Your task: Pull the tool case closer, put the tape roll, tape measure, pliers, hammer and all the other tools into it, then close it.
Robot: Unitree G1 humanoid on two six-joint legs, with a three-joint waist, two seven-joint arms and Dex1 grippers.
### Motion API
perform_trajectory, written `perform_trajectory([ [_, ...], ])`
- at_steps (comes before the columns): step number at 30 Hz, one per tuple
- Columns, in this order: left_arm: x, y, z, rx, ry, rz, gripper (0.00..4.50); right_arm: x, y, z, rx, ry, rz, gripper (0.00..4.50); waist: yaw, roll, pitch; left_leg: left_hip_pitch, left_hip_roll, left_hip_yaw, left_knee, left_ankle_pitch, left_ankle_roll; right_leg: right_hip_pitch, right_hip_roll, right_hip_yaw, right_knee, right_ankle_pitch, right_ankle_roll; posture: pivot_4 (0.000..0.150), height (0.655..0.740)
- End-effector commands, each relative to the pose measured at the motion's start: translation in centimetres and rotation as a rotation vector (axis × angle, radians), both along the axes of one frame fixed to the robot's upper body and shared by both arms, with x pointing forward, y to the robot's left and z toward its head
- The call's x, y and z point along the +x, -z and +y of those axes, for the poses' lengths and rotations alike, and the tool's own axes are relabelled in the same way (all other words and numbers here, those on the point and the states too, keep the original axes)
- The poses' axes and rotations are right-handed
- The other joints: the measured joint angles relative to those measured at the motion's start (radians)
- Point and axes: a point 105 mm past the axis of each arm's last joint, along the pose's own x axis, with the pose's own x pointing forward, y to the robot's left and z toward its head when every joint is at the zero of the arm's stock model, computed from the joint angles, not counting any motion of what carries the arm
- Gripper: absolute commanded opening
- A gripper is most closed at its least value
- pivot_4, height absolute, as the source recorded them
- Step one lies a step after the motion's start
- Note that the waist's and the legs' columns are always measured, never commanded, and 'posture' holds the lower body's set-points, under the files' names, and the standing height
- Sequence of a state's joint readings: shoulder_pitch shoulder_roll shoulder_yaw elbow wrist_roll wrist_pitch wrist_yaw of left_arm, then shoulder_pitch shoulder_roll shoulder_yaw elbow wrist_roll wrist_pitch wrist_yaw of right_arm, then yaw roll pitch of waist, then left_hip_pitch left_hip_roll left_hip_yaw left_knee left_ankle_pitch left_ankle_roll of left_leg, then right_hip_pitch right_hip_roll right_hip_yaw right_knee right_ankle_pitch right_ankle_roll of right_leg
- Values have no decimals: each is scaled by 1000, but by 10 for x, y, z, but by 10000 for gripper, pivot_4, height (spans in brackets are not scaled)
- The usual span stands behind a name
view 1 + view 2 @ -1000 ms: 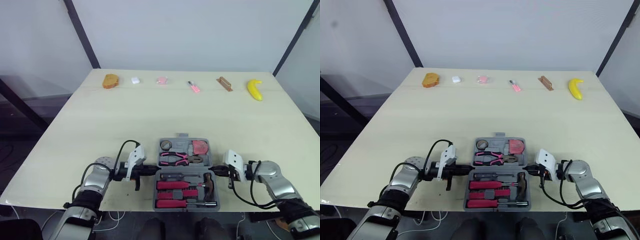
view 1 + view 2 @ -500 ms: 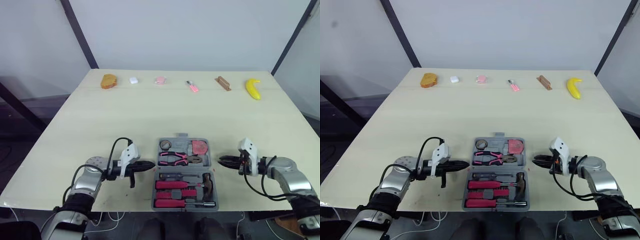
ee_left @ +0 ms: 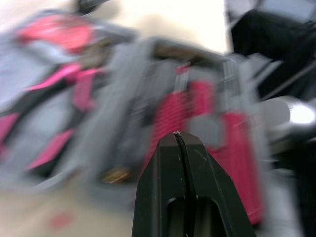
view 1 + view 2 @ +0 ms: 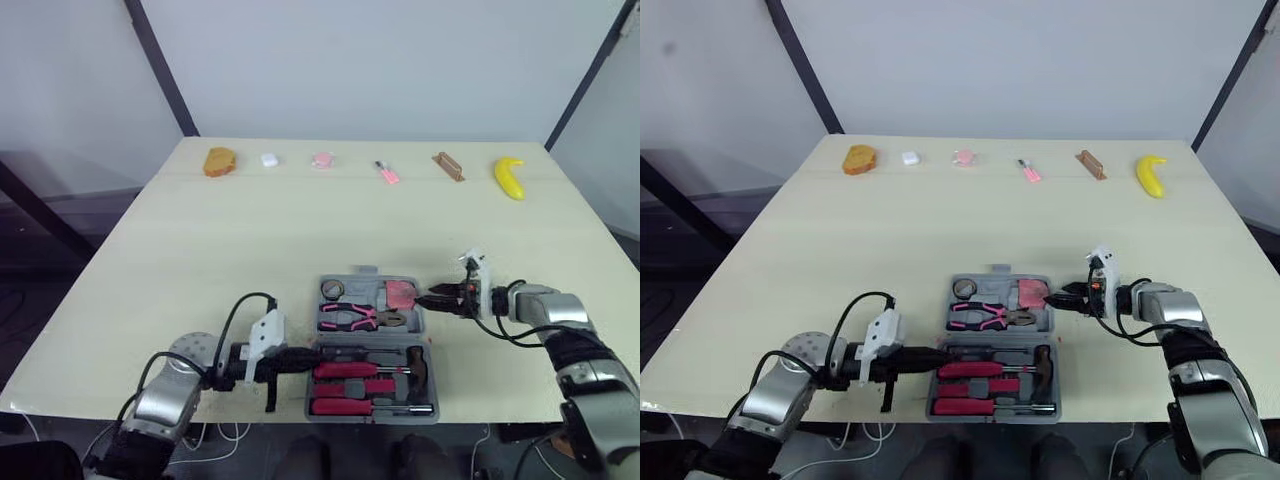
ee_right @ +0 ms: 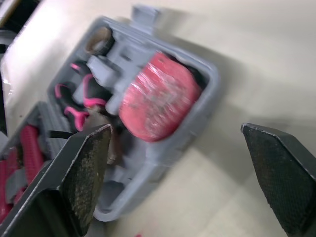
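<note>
As it lies open and flat, tool case (image 4: pixel 372 340): grey, at the near edge of the table, between the two grippers; one half lies farther from the robot, the other nearer.
Far half: the tape roll (image 4: pixel 332 290) sits in the left corner. The tape measure (image 4: pixel 400 294), red and round, sits in the right corner. The pliers (image 4: pixel 352 318), with pink and black handles, lie crosswise on the near side of both.
Near half: the hammer (image 4: pixel 417 362) is at the right end, and the red-handled tools (image 4: pixel 350 388) lie in rows beside it, one behind another.
Lid: not closed; both halves face up with their contents showing.
Left gripper (image 4: pixel 303 357): low over the table to the left of the near half, pointing at the case, with its tip right at the case's left edge. Whether it touches cannot be told. In the left wrist view its fingers (image 3: pixel 163 187) are pressed together with nothing between them.
Right gripper (image 4: pixel 428 296): at the right side of the far half, just beside the tape measure, pointing toward the case. Its jaws are spread wide and hold nothing. In the right wrist view its fingers (image 5: pixel 81 173) stand on either side of the corner that holds the tape measure.
Table (image 4: pixel 300 230): pale wood, bare between the case and the far edge.
Far edge: a row of things well apart from the case. From left to right they are an orange-brown piece (image 4: pixel 221 161), a small white object (image 4: pixel 269 159), a pink object (image 4: pixel 322 160), a small pink tool (image 4: pixel 387 173), a brown block (image 4: pixel 448 167) and a banana (image 4: pixel 510 178).
</note>
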State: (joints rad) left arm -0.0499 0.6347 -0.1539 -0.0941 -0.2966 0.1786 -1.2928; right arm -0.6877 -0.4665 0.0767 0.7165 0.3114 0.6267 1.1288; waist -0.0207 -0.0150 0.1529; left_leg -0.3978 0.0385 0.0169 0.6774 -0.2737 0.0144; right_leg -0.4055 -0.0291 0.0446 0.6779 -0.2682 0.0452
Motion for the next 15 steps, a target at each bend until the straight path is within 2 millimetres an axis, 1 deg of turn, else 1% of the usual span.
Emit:
perform_trajectory([
  [1,-15,3,-4,19,58,47,0,8,-5,8,17,-8,12,44039,-8,0,0,1,0,0,-1,0,0,0,1,0,0,0,0,1500,7400],
  [4,-19,8,-7,33,56,91,0,10,-6,17,23,-36,23,44039,-16,0,0,1,0,0,-2,0,0,0,1,0,0,0,0,1500,7400],
  [11,-12,33,-4,150,45,67,0,14,-9,38,96,-60,24,44039,-21,0,0,1,0,0,-3,0,0,0,1,1,0,0,0,1500,7400],
  [15,-12,44,-4,175,44,75,0,14,-4,43,97,-70,31,44039,-22,1,0,3,0,1,-4,0,0,0,0,2,0,0,0,1500,7400],
])
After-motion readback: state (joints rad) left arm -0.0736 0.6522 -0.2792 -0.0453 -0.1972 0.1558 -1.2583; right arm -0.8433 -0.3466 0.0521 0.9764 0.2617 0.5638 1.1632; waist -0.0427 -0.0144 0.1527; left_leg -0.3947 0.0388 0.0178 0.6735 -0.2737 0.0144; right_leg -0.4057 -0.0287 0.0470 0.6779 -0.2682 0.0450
